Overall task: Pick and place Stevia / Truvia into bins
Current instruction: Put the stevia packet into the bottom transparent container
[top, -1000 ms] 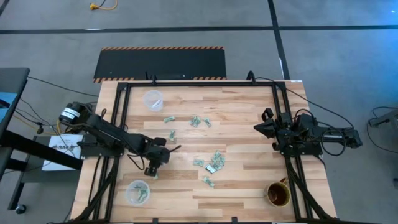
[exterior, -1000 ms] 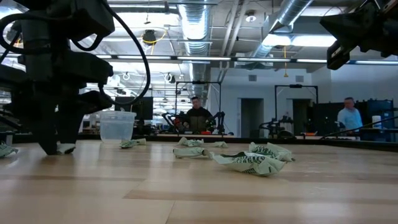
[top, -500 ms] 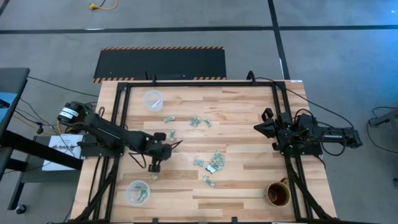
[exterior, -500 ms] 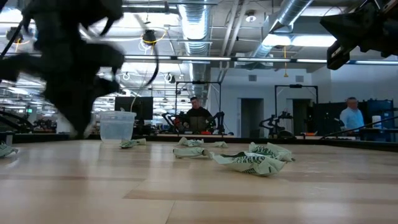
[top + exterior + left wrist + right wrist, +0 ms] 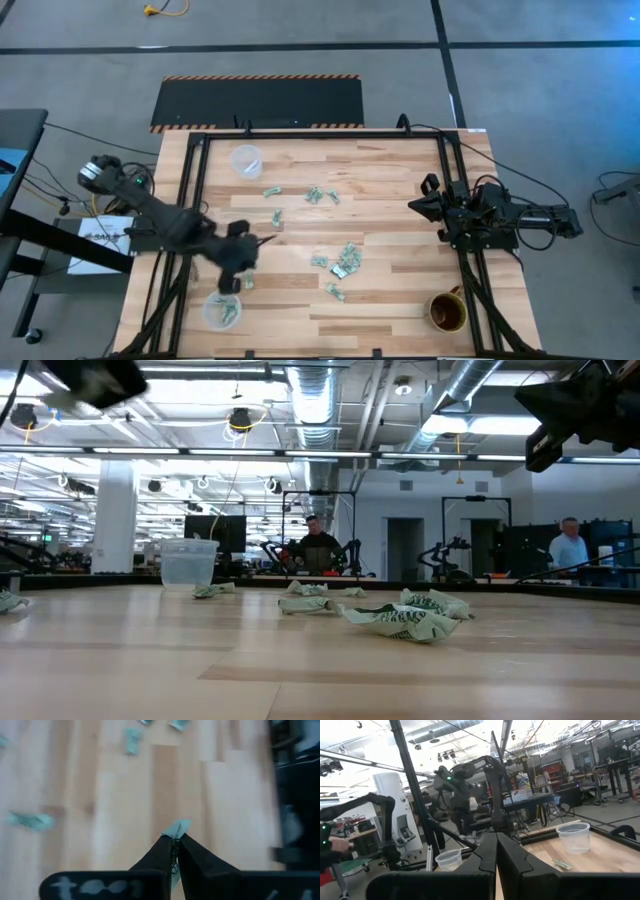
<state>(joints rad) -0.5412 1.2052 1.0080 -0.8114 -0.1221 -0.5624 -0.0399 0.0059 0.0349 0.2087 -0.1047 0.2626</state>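
The left end effector (image 5: 174, 841) has lifted off the surface (image 5: 390, 200) toward the near bin (image 5: 221, 309), pinched shut on a Stevia packet (image 5: 177, 828). Light, limp paper; an edge pinch should hold.

A light wooden tabletop (image 5: 390, 200) carries a brown mug (image 5: 447, 312) with a handle at its near right corner. Beyond the far edge, a black mat (image 5: 258, 100) with striped borders lies on the grey floor. Two people (image 5: 317, 547) stand in the room behind.
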